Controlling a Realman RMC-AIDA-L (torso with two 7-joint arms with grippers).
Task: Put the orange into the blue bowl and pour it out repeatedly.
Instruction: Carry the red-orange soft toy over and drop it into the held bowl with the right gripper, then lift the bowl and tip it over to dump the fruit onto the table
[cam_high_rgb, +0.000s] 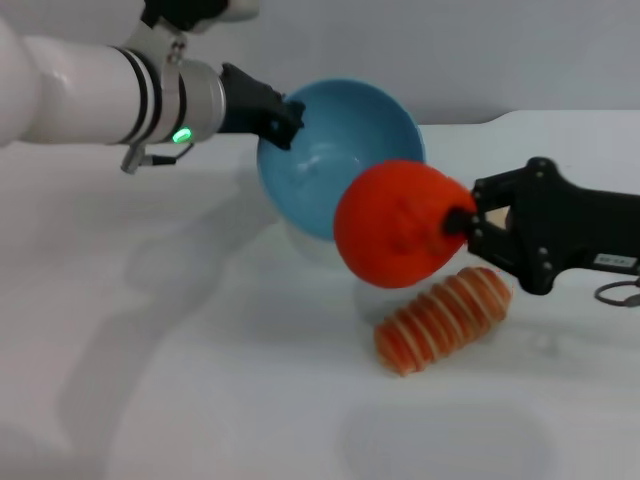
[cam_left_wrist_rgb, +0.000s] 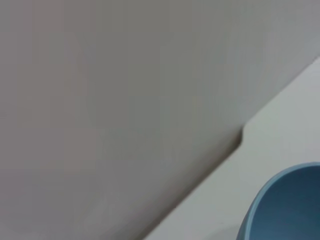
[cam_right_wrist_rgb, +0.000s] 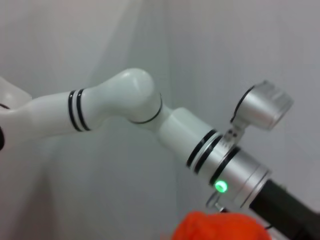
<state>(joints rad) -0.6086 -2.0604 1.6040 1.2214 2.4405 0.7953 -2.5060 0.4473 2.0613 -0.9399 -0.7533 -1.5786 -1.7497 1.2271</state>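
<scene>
The light blue bowl (cam_high_rgb: 335, 150) is held up off the table, tilted with its opening facing me and the right arm. My left gripper (cam_high_rgb: 283, 120) is shut on its left rim. The bright red-orange orange (cam_high_rgb: 398, 224) is in the air just in front of and higher than the bowl's lower right rim. My right gripper (cam_high_rgb: 462, 220) is shut on the orange from the right. The left wrist view shows only a piece of the bowl's rim (cam_left_wrist_rgb: 285, 205). The right wrist view shows the top of the orange (cam_right_wrist_rgb: 220, 227) and the left arm beyond it.
An orange-and-cream striped ridged oblong (cam_high_rgb: 445, 318) lies on the white table (cam_high_rgb: 200, 380) right under the orange. The table's back edge meets a grey wall (cam_high_rgb: 520, 60). The left forearm (cam_high_rgb: 90, 90) reaches in from the upper left.
</scene>
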